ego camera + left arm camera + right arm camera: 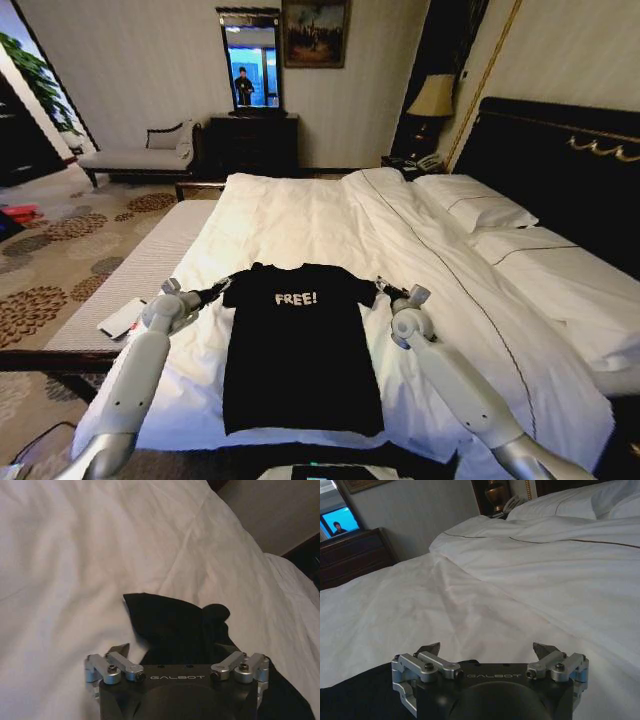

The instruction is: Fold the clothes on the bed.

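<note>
Both grippers at the T-shirt sleeves, shirt flat on bed.
Left gripper and right gripper spread wide, holding nothing. Risk: pinching duvet along with the sleeve, dragging both.

I'm in a hotel-style bedroom: double bed with white pillows, bedside lamp, dresser, chaise bench.

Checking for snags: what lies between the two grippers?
In the head view, the black T-shirt spans from left gripper to right gripper.
</note>
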`<state>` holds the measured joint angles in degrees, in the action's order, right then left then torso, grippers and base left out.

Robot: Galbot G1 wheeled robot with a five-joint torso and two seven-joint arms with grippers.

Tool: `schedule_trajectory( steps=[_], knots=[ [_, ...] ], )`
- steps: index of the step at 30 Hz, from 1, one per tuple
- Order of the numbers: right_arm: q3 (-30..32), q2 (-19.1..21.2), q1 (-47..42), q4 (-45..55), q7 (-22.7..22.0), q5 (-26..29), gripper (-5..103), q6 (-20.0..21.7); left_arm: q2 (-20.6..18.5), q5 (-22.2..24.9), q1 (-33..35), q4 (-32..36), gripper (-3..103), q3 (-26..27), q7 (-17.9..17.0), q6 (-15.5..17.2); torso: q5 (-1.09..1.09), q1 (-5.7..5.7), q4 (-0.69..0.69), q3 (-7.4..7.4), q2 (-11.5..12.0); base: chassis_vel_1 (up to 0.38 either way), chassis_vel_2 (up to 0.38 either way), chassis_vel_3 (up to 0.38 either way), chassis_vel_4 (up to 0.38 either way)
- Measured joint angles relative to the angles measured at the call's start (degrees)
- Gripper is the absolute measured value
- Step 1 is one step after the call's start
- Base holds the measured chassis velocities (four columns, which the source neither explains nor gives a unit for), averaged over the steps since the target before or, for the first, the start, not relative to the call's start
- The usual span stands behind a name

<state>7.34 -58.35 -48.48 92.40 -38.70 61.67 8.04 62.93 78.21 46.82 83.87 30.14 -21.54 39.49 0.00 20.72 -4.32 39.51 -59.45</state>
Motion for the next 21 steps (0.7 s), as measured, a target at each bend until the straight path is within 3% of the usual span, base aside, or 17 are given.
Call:
schedule_trajectory(
  steps=[1, 5, 8, 15, 17, 19, 20, 21],
  knots=[
    [0.0, 0.0, 0.0, 0.0, 0.0, 0.0, 100, 0.0, 0.0, 0.0, 0.0, 0.0, 95, 0.0, 0.0, 0.0, 0.0, 0.0, 0.0, 0.0, 0.0, 0.0, 0.0, 0.0, 0.0],
    [-0.2, -0.2, 0.0, -0.1, 0.0, 0.0, 100, 0.0, 0.1, -1.3, 0.1, -0.3, 74, 0.1, 1.2, -0.3, 0.0, 0.0, 0.0, 0.0, 0.0, 0.0, 0.0, 0.0, 0.0],
    [-0.3, -0.3, 0.0, -0.1, 0.0, 0.0, 100, 0.1, 0.2, -1.7, 0.2, -0.5, 69, 0.1, 1.5, -0.4, 0.0, 0.0, 0.0, 0.0, 0.0, 0.0, 0.0, 0.0, 0.0],
    [-0.2, 0.3, -0.2, 0.4, 0.0, 0.0, 100, 0.1, 0.6, -2.7, 0.1, -1.3, 35, 0.2, 1.8, -0.5, 0.0, 0.0, -0.01, -0.01, 0.0, 0.0, 0.0, 0.0, 0.0],
    [-0.2, 0.4, -0.3, 0.5, 0.0, 0.0, 100, 0.1, 0.6, -2.9, 0.1, -1.4, 35, 0.2, 1.8, -0.5, 0.0, 0.0, -0.01, -0.01, 0.0, 0.0, 0.0, 0.0, 0.0],
    [-0.1, 0.6, -0.6, 0.7, 0.0, 0.0, 100, 0.1, 0.7, -3.3, 0.1, -1.5, 24, 0.2, 1.9, -0.6, 0.0, 0.0, -0.01, -0.01, 0.0, 0.0, 0.0, 0.0, 0.0],
    [0.0, 0.6, -0.7, 0.7, 0.0, 0.0, 100, 0.1, 0.7, -3.4, 0.1, -1.6, 24, 0.2, 2.0, -0.6, 0.0, 0.0, -0.01, -0.01, 0.0, 0.0, 0.0, 0.0, 0.0],
    [0.1, 0.7, -0.8, 0.8, 0.0, 0.0, 100, 0.1, 0.7, -3.8, 0.1, -1.7, 14, 0.2, 2.1, -0.6, 0.0, 0.0, -0.01, -0.01, 0.0, 0.0, 0.0, 0.0, 0.0]
  ],
)
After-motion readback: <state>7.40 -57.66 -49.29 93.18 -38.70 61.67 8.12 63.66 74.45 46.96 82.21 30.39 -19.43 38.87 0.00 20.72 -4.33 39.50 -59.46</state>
